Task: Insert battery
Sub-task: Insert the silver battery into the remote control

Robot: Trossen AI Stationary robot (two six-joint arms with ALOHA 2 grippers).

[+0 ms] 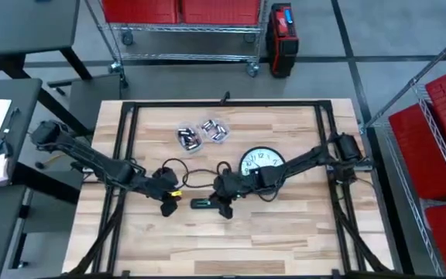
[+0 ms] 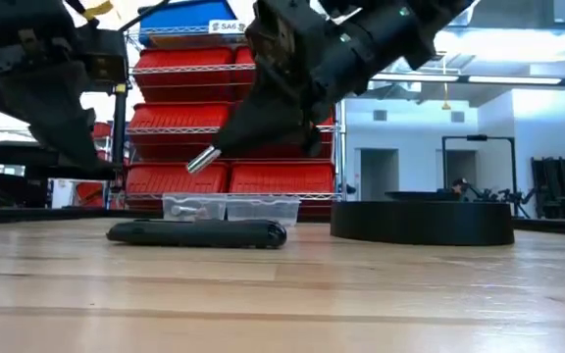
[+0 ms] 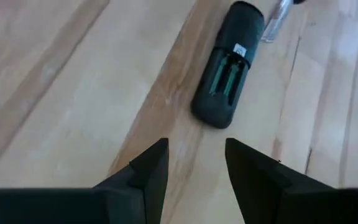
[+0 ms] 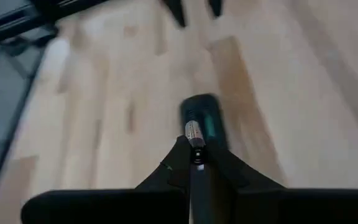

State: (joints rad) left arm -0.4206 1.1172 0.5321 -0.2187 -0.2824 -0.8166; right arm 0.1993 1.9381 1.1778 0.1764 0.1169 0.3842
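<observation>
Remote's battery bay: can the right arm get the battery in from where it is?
Probably yes. The right gripper holds the battery tilted just above the remote, whose open bay faces up uncovered. The left gripper waits open short of the remote's end, out of the way.

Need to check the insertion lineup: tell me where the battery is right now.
The battery is held in the right end effector, tilted above the remote at the table's centre, with the open left end effector just beyond the remote.

1 remote control (image 1: 201, 204), 1 held battery (image 2: 201, 160), 2 clear trays of batteries (image 1: 201, 134), 1 wall clock (image 1: 260, 163), 2 grippers: left gripper (image 1: 169, 207), right gripper (image 1: 223, 206)
</observation>
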